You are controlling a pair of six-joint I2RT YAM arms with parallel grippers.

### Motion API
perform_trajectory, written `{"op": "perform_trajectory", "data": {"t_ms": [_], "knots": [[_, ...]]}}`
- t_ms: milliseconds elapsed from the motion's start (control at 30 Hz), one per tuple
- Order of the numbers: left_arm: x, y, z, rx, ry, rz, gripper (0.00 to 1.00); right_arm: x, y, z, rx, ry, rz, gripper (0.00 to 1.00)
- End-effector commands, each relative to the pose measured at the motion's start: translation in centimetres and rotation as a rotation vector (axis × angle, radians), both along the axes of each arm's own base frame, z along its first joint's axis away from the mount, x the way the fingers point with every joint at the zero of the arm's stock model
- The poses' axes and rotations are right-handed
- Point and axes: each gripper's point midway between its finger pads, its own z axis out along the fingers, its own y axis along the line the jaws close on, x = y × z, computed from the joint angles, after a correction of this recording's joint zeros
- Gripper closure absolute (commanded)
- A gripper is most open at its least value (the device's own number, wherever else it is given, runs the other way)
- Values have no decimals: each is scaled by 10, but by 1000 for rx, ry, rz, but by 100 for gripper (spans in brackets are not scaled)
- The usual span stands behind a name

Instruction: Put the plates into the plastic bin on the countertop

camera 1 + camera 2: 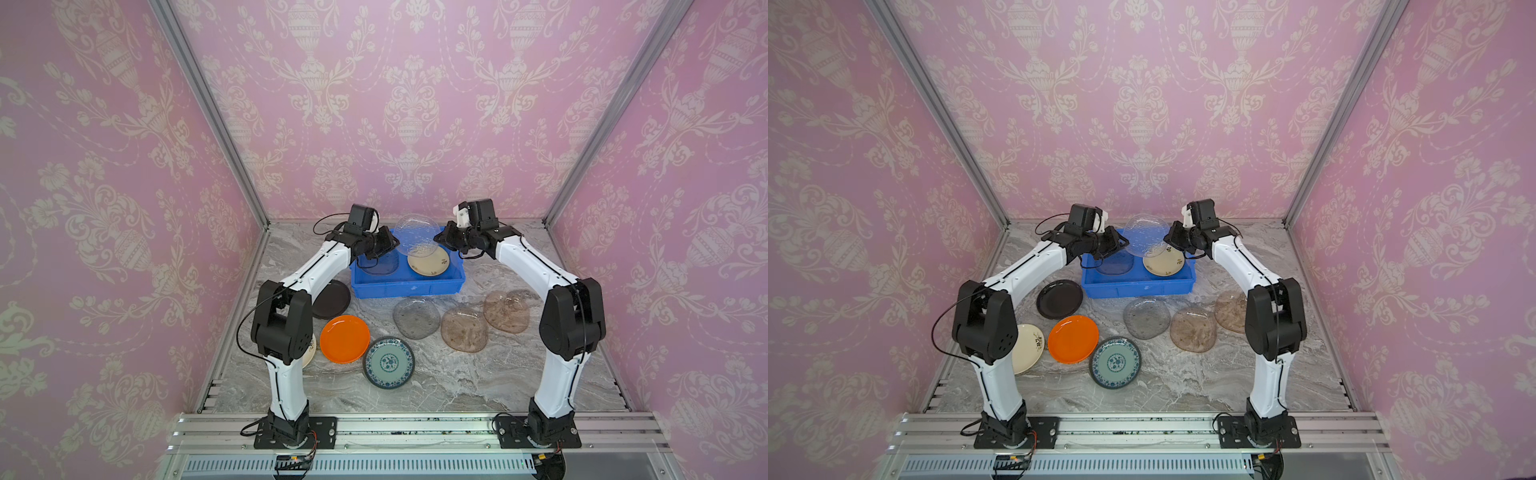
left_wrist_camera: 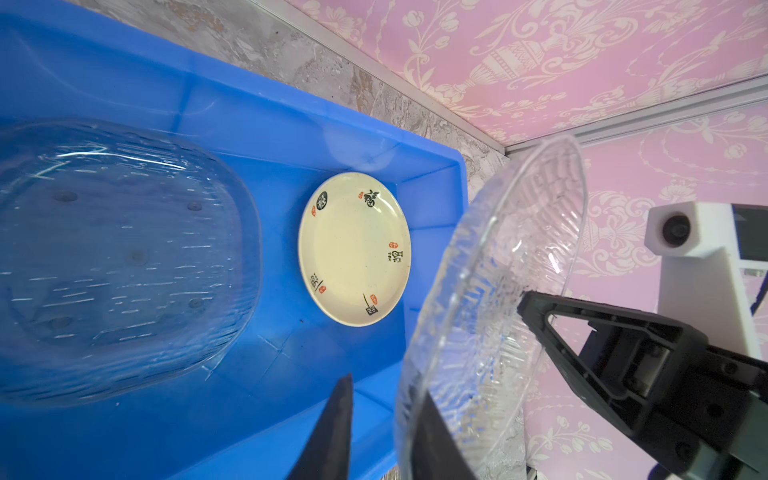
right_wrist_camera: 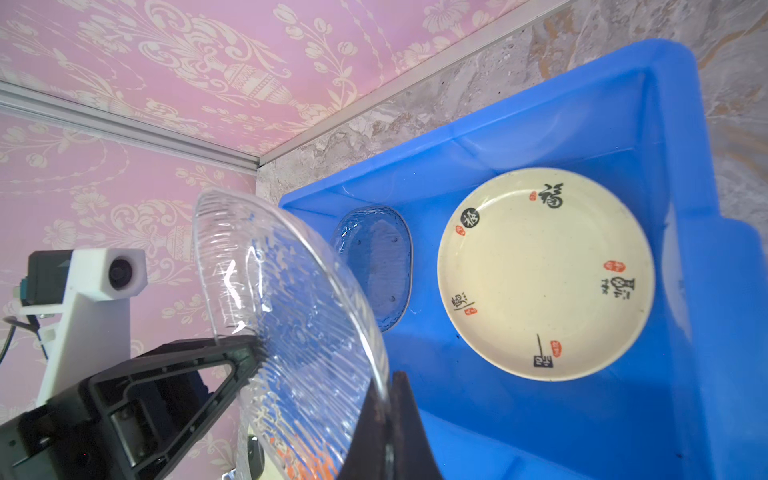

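Nearest the front rails, a teal floral plate [image 1: 388, 362] was seen lying flat on the countertop [image 1: 457, 382], with an orange plate [image 1: 345, 338] just beside it on the left. A cream plate [image 1: 1027, 349] was found further left, partly hidden behind the left arm's elbow.

Further back, a grey glass plate [image 1: 417, 318] and two brownish glass plates [image 1: 464, 331] [image 1: 507, 311] were laid in a row, the brownish pair edge to edge. A black plate [image 1: 1059, 298] was set near the front left corner of the plastic bin [image 1: 407, 286].

The bin was placed towards the back wall. Two plates were held flat in it, side by side: a translucent glass plate [image 1: 380, 264] on the left and a cream plate with dark characters [image 1: 429, 262] on the right.

Above the bin, a clear plate [image 1: 417, 235] was held steeply on edge between the two grippers. The right gripper [image 3: 388, 382] was clamped tight on its rim. The left gripper [image 1: 394, 244] was seen with its jaws parted around the opposite rim. In the left wrist view one finger [image 2: 336, 428] was shown standing apart from the glass.
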Motion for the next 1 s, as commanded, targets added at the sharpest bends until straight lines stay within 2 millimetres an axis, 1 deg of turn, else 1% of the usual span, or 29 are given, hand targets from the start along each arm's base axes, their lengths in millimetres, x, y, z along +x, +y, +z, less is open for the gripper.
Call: {"op": "perform_trajectory", "data": {"t_ms": [0,133,200,300,367,467,567,633,833,967], "knots": [[-2,37,10,88,-52,76,1,5,13,10,5,-19,34,100],[-13,87,17,238,-84,172,1,10,24,8,-19,-1,66,100],[-18,114,23,285,-113,232,1,11,35,3,-22,18,97,100],[-23,140,34,265,-191,292,1,12,51,-4,-31,34,135,100],[-26,150,40,239,-221,303,1,13,62,-10,-31,51,161,100],[-29,152,46,232,-224,276,1,16,73,-22,-31,85,184,100],[-31,143,48,218,-233,216,1,20,81,-36,-37,112,196,100],[-30,143,48,202,-249,224,1,23,84,-47,-46,134,198,100],[-28,140,42,183,-257,225,1,29,93,-73,-43,179,193,100],[-27,139,33,186,-236,220,1,30,101,-87,-42,210,204,100]]}}
